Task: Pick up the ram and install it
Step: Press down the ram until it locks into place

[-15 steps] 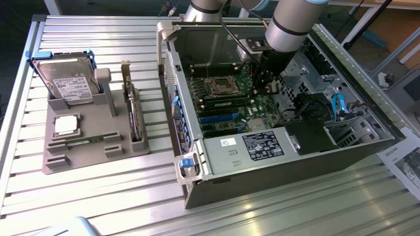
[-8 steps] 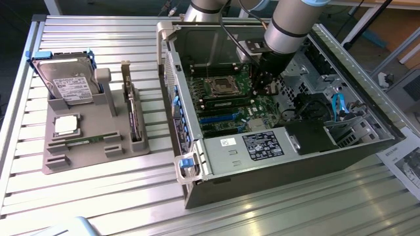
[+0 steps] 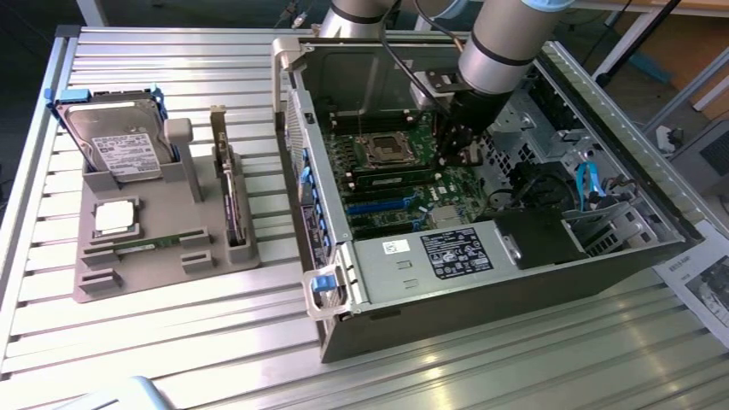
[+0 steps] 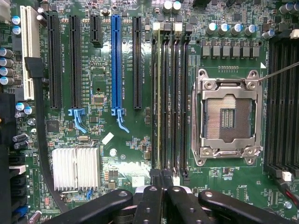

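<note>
The ram is a thin green stick standing edge-on in one of the black memory slots beside the empty processor socket. It runs the full length of its slot. My gripper is shut, its black fingers pressed together right over one end of that stick. I cannot tell whether they touch it. In the exterior view the gripper reaches down into the open computer case, above the motherboard's memory slots and the ram. Another ram stick lies in the grey tray.
The grey tray at the exterior view's left also holds a hard drive, a square silver processor and a dark expansion card. Case walls, blue cables and the power supply hem the arm in. A heatsink sits on the board.
</note>
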Tool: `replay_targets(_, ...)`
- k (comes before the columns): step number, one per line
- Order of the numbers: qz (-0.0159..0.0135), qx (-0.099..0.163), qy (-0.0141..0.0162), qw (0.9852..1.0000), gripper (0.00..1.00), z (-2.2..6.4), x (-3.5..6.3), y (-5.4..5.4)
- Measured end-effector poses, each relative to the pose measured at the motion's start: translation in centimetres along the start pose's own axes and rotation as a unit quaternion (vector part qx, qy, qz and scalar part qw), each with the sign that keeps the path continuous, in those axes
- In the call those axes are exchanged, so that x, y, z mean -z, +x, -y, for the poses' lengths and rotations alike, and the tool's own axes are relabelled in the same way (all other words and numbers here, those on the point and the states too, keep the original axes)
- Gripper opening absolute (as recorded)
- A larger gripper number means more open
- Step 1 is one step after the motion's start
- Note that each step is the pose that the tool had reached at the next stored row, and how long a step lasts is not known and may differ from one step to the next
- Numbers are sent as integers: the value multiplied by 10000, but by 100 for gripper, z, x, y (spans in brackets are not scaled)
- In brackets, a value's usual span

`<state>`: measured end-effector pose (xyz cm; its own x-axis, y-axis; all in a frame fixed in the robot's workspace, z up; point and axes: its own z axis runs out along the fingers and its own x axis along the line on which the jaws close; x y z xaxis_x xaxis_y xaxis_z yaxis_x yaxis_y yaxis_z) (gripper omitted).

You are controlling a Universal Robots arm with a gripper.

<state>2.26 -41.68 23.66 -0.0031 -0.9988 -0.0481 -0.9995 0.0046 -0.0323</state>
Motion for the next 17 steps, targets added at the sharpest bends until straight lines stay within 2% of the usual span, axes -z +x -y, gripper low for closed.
replay_targets(17,0,0,0,10000,10,-2,-61,3)
